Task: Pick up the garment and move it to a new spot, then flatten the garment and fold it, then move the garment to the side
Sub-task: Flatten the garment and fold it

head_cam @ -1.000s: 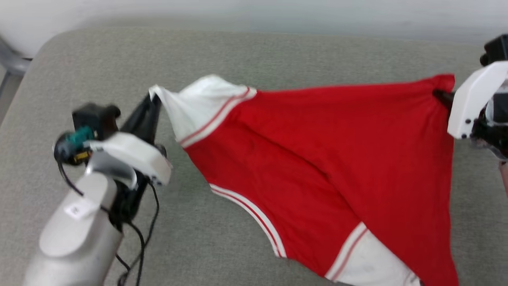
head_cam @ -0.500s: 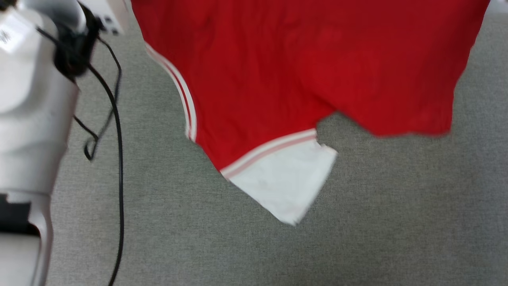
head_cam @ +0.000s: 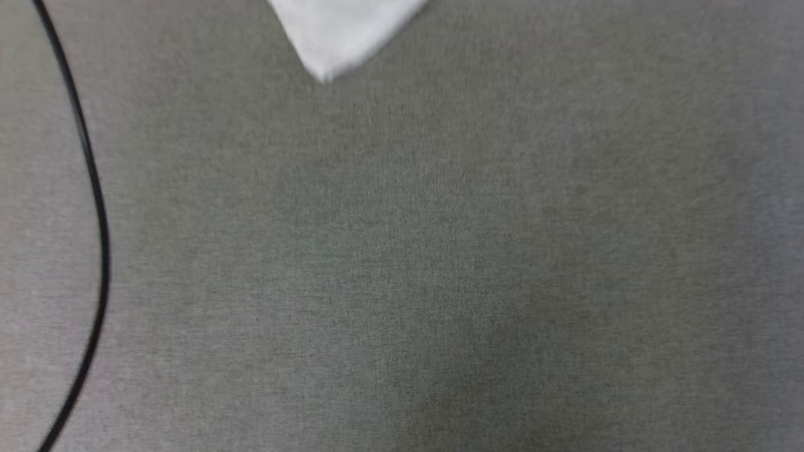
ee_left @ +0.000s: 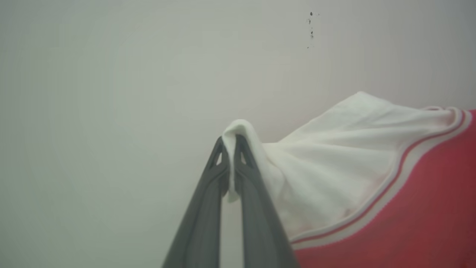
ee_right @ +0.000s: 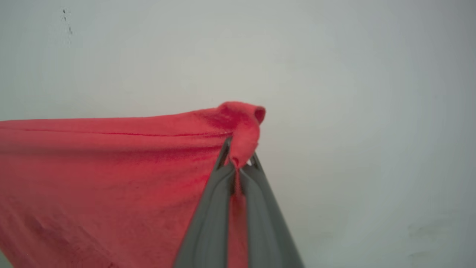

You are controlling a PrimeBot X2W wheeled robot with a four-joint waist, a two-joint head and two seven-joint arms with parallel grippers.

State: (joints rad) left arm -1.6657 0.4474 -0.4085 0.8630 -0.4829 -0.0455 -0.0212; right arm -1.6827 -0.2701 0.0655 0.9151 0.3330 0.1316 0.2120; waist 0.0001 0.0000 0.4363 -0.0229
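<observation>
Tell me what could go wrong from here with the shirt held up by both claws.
1. The left claw pinches just a small fold of the garment at its white sleeve edge; it might slip out under tension.
2. The right claw grips only a small bunched red corner, which may also pull free.
3. A loose white sleeve tip hangs over the grey surface; it could tuck under when laid down.
</observation>
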